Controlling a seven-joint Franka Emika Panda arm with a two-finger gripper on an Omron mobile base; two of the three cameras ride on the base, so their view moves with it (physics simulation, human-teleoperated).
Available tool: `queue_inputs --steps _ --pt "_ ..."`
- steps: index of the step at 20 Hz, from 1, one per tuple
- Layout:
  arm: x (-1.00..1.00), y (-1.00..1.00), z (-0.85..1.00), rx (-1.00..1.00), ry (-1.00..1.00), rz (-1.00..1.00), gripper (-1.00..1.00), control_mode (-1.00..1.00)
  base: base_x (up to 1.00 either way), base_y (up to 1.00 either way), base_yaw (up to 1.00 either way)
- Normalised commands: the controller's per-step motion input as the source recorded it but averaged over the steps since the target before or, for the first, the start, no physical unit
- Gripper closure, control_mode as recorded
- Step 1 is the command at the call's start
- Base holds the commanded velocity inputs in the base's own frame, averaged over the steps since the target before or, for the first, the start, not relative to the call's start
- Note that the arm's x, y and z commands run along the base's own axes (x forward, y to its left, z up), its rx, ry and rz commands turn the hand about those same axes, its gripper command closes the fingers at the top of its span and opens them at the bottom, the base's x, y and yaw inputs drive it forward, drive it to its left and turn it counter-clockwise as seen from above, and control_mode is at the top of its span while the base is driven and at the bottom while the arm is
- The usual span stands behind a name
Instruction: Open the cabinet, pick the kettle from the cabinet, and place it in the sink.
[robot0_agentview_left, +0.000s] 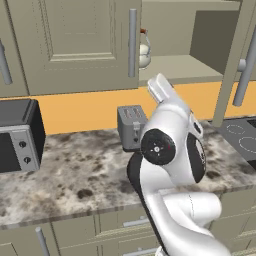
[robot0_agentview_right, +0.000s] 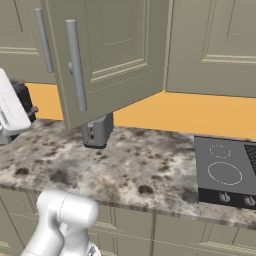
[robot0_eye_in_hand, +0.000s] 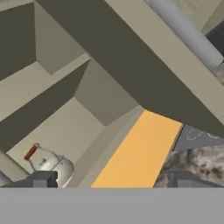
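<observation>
With the cabinet (robot0_agentview_left: 200, 65) open, the wide-open gripper (robot0_eye_in_hand: 111, 179) should probably approach the kettle (robot0_eye_in_hand: 54, 166) inside squarely.

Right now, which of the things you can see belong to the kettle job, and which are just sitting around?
Belongs to the job:
- cabinet, right door swung open
- kettle, on the cabinet shelf, partly behind the shut left door
- gripper, open, nothing between its fingertips

Just lying about:
- toaster on the counter
- microwave at the left
- cooktop at the right
</observation>
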Motion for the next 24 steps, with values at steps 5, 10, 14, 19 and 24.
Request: queue_inputs --steps 5,10,14,19,24 --pt "0.1 -0.05 0.02 0.24 0.0 -0.23 -1.0 -1.0 0.0 0.0 0.0" --pt "0.06 -0.12 0.04 0.26 -0.01 -0.13 -1.0 -1.0 0.0 0.0 0.0" --pt "0.07 -0.22 0.01 0.21 -0.04 -0.07 -1.0 -1.0 0.0 0.0 0.0" --pt "0.04 -0.16 0.0 0.14 -0.06 -0.09 -1.0 -1.0 0.0 0.0 0.0" --pt "0.11 -0.08 -0.1 0.03 -0.11 -0.13 -1.0 -1.0 0.0 0.0 0.0"
